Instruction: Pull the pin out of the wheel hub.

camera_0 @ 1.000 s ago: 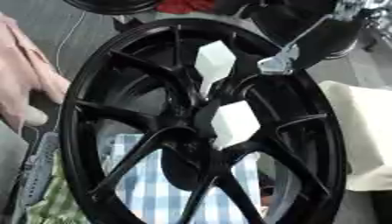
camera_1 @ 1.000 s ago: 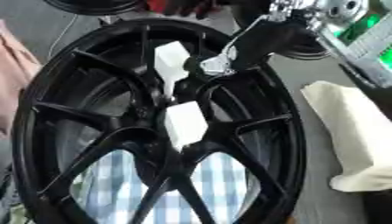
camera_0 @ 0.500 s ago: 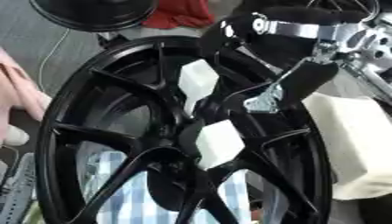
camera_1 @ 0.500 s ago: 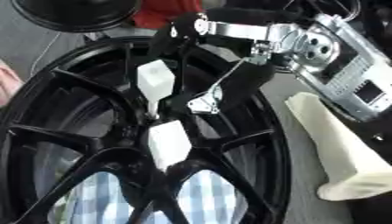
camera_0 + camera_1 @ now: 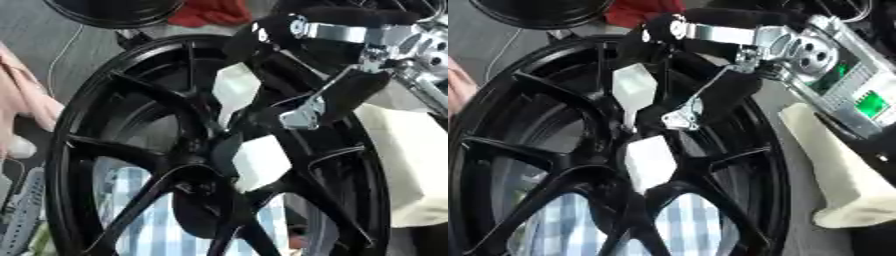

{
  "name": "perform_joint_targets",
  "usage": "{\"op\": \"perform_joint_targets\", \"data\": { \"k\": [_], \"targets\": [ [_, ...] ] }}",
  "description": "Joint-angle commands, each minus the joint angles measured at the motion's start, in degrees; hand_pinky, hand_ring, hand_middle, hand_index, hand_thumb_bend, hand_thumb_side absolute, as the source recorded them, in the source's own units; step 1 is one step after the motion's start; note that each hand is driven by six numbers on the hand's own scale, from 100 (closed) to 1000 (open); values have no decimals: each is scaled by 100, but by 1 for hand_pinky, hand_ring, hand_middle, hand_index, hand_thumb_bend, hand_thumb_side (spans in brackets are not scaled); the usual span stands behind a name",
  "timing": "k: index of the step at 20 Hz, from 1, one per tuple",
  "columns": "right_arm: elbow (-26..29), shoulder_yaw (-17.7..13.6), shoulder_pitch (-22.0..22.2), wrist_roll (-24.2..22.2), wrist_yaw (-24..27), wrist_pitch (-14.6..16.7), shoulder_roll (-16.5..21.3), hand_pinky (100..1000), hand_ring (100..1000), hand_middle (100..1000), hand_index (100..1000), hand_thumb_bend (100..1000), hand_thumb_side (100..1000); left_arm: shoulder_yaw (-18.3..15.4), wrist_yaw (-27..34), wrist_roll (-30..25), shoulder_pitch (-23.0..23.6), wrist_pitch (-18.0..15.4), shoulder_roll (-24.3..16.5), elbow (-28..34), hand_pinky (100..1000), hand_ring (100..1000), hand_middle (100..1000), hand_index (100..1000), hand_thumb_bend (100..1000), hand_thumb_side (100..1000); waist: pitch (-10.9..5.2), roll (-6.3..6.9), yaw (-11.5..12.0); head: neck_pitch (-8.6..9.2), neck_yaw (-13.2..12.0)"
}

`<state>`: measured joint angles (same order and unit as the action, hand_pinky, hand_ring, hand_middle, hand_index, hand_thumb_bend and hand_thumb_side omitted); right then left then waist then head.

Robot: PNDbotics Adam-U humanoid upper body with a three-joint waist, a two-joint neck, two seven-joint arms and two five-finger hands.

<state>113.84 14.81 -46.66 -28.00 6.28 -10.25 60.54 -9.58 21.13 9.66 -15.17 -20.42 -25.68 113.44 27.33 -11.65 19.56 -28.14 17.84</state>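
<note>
**Right hand over the hub, pin not made out**

Your right hand (image 5: 710,95) comes in from the upper right of the frame and sits over the spokes of the black wheel hub (image 5: 96,150), which fills the centre. Its fingers are open toward the hub centre, and they close on nothing. The pin itself isn't distinguishable. A cream cloth (image 5: 842,175) lies at right, and blue checked fabric (image 5: 166,235) shows through the lower spokes.

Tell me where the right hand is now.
The right hand comes in from the upper right and sits over the upper spokes of the black wheel, just above its centre, in both eye views.
</note>
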Motion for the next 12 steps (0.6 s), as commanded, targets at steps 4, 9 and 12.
{"op": "perform_joint_targets", "data": {
  "k": [4, 9, 12],
  "targets": [
    [75, -192, -80, 235, 36, 28, 185, 852, 886, 900, 843, 344, 173, -43, -48, -37, -43, -3, -66, 116, 756, 664, 666, 801, 114, 714, -51, 14, 33, 50, 23],
    [52, -243, -102, 337, 11, -35, 193, 852, 886, 899, 849, 349, 174, -38, -54, -54, -43, -1, -66, 116, 755, 664, 665, 799, 114, 715, -27, -3, 53, 95, 36],
    [19, -230, -73, 289, -25, -75, 195, 853, 888, 901, 852, 353, 183, -41, -56, -58, -42, 3, -60, 116, 755, 664, 665, 799, 114, 715, -11, -18, 65, 119, 44]
  ]
}}
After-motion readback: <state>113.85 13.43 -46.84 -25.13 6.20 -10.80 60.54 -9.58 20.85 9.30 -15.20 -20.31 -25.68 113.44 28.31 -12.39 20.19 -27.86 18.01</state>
